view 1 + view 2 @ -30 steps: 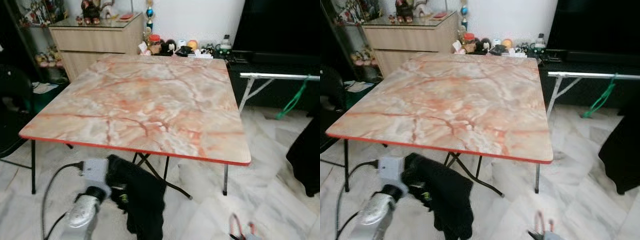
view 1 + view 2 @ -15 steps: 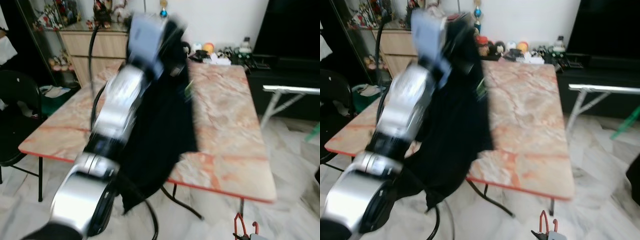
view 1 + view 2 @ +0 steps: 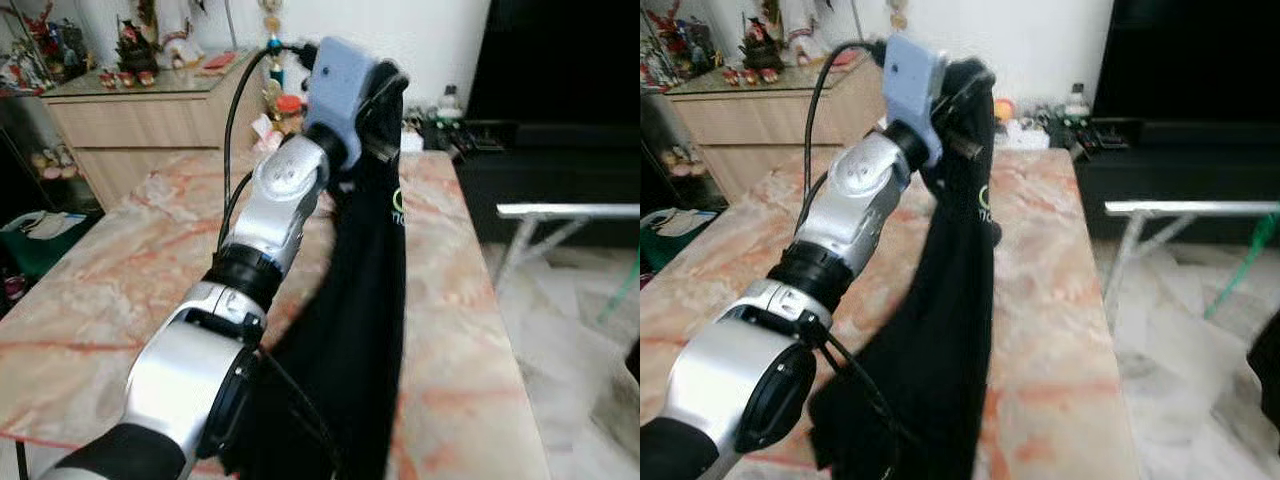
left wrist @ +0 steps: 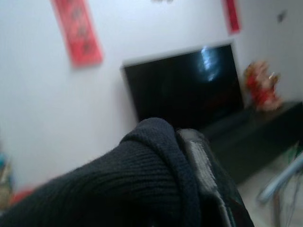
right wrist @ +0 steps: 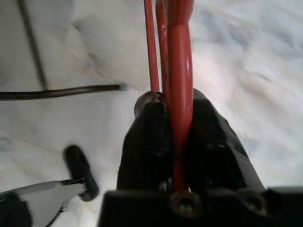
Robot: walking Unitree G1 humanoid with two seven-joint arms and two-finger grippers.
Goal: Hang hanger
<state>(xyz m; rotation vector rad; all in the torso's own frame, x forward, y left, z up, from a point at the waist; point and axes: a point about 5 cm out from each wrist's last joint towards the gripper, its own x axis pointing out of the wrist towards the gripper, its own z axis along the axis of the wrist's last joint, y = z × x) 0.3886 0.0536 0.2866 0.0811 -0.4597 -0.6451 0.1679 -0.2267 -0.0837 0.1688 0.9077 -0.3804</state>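
The left arm is raised over the worktop (image 3: 90,290), wrist at head-camera height, forearm angled up and away. The left gripper (image 3: 375,95) carries a black garment (image 3: 350,330) that drapes from it down past the worktop's near edge; whether its jaws are wide or narrow cannot be told, as fabric covers them. The garment is soft and limp and will likely swing. The right gripper (image 5: 177,137) points at the floor, jaws closed narrow on the red hanger (image 5: 179,71). The hanger looks stiff, light and smooth, so it may twist; a grip near the hook seems best.
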